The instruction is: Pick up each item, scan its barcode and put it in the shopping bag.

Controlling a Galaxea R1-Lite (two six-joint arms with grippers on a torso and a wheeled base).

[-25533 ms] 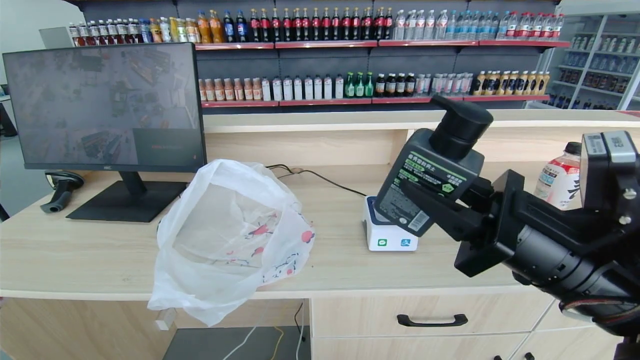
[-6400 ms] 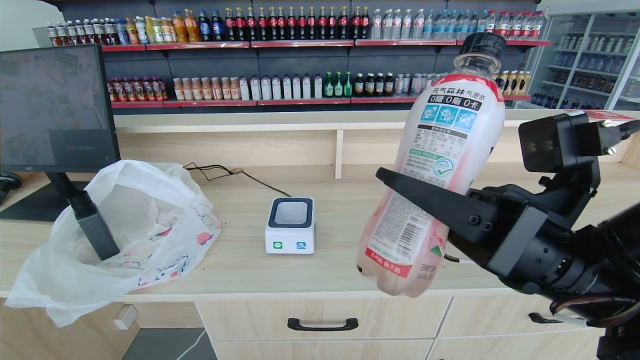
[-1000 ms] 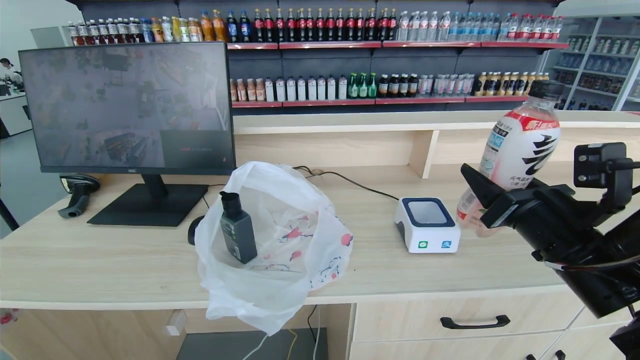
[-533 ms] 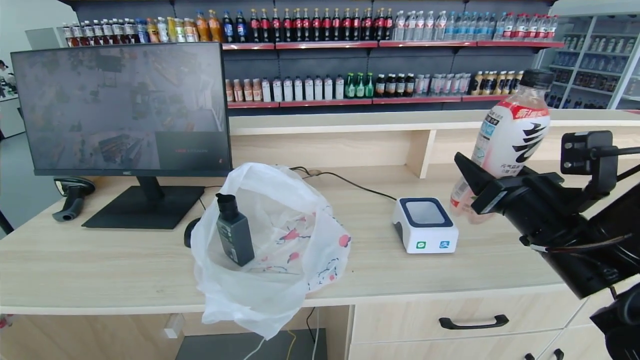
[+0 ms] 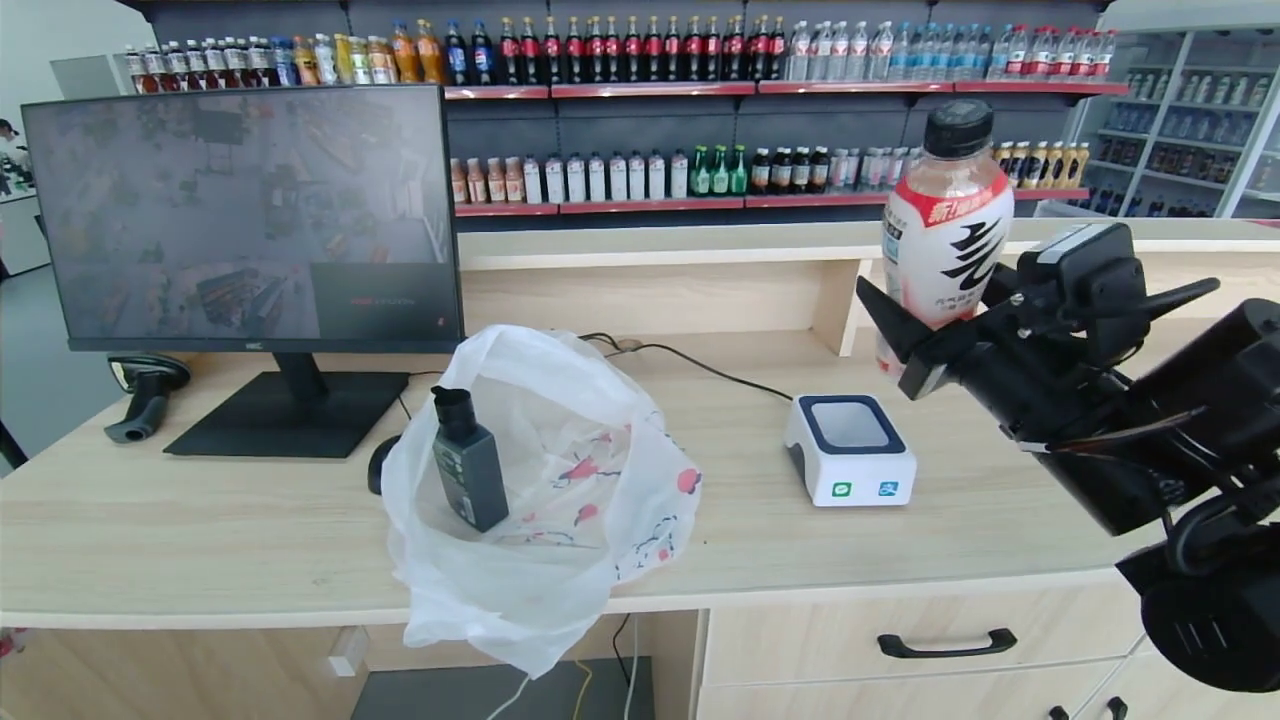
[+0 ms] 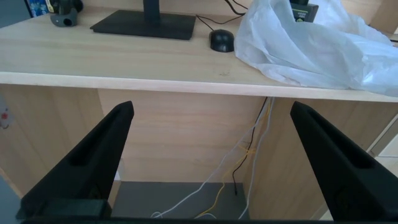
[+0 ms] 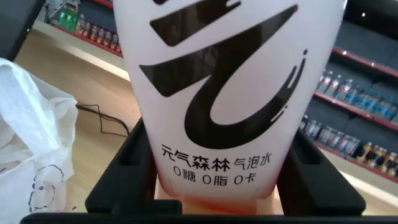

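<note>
The right gripper [image 5: 925, 310] hides the drink bottle [image 5: 945, 225] at its base, perhaps the barcode there too.

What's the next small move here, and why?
Probably swing the right gripper left and down, bringing the drink bottle over the scanner: it is held upright, up and right of the scanner, and the shopping bag holds the dark bottle.

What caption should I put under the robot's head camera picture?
Right gripper holds a pink drink bottle upright near the scanner; a dark bottle already stands in the shopping bag.
</note>
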